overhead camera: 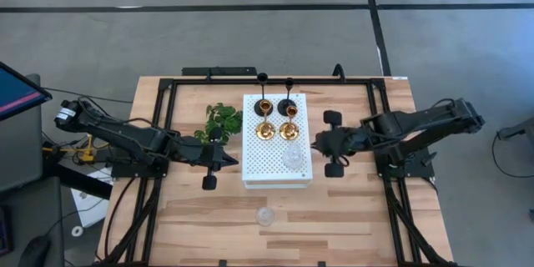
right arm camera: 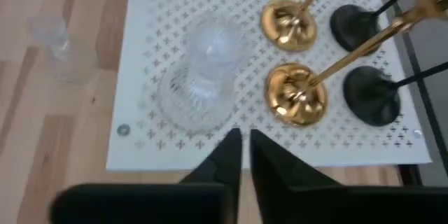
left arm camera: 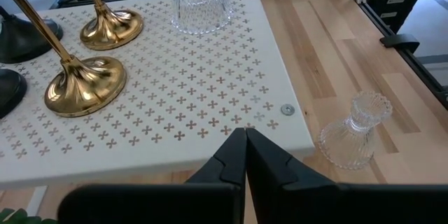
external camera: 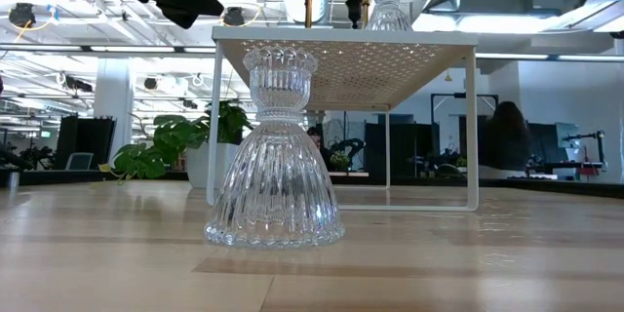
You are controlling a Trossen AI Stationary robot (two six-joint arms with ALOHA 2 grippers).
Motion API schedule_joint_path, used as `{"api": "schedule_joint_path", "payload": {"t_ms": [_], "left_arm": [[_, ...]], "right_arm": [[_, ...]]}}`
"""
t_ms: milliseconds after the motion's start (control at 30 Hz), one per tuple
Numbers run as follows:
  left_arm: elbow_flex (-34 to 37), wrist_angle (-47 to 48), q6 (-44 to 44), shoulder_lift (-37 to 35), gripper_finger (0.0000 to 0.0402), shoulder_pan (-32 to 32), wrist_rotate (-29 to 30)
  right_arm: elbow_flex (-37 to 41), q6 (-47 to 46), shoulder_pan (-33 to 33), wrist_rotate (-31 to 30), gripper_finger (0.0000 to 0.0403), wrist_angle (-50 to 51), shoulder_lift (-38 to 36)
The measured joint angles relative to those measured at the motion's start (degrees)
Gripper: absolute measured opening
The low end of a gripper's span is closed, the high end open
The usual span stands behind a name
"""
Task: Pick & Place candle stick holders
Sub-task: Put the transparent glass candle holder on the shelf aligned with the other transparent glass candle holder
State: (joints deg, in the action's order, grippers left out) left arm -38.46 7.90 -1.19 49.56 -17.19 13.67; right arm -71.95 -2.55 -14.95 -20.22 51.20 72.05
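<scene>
A white perforated board stands raised on legs at the table's middle. On it stand two black holders at the far end, two gold holders and one clear glass holder, each on its round base. A second clear glass holder stands upright on the wood near the front edge; it fills the low view. My left gripper is shut and empty at the board's left edge. My right gripper is shut and empty at the board's right edge.
A green leafy sprig lies left of the board, next to my left arm. A black frame runs around the tabletop. Bare wood lies in front of the board around the lone glass holder.
</scene>
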Motion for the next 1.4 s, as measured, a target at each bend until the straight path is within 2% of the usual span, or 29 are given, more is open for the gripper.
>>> {"api": "schedule_joint_path", "payload": {"t_ms": [33,133,300,400,533,667,733,900,1133,1233,1400], "left_arm": [[0.00,0.00,0.00,0.00,0.0008,0.00,-0.01],[-0.02,0.00,0.00,0.00,0.0008,0.00,-0.02],[-0.02,-0.04,0.00,0.00,0.0008,0.00,0.01],[-0.02,-0.17,0.00,0.00,0.0008,0.00,0.01],[-0.02,-0.22,-0.02,0.00,0.0007,0.00,0.00],[-0.02,-0.58,-1.07,0.61,0.0007,0.00,-0.62],[0.71,-2.18,-4.30,1.30,0.0006,-0.34,-3.57],[6.94,-16.49,-13.37,3.35,0.0005,-1.73,-12.54],[14.80,-29.45,-14.91,4.71,0.0006,-2.03,-19.11],[17.15,-37.00,-14.91,6.78,0.0006,-2.59,-21.38],[17.49,-45.41,-14.89,14.85,0.0006,-4.91,-21.83]], "right_arm": [[1.02,-0.03,-0.34,-0.37,0.0010,-0.83,-0.40],[5.64,-0.48,-1.72,-3.88,0.0019,-2.45,-2.76],[16.54,1.62,-2.89,-5.12,0.0007,-14.17,-11.14],[25.14,7.28,-3.41,-1.80,0.0004,-24.77,-17.79],[36.32,14.51,-2.05,6.90,0.0007,-38.95,-26.81],[44.29,13.53,0.49,10.88,0.0001,-45.01,-33.65],[46.99,11.46,1.46,11.27,0.0002,-45.88,-36.12],[50.58,8.35,2.52,11.35,0.0004,-47.42,-38.88],[50.76,8.04,2.72,11.31,0.0001,-47.33,-39.13],[50.76,8.07,2.70,11.31,0.0001,-47.34,-39.10],[50.76,8.49,2.72,11.20,0.0001,-47.19,-39.10]]}}
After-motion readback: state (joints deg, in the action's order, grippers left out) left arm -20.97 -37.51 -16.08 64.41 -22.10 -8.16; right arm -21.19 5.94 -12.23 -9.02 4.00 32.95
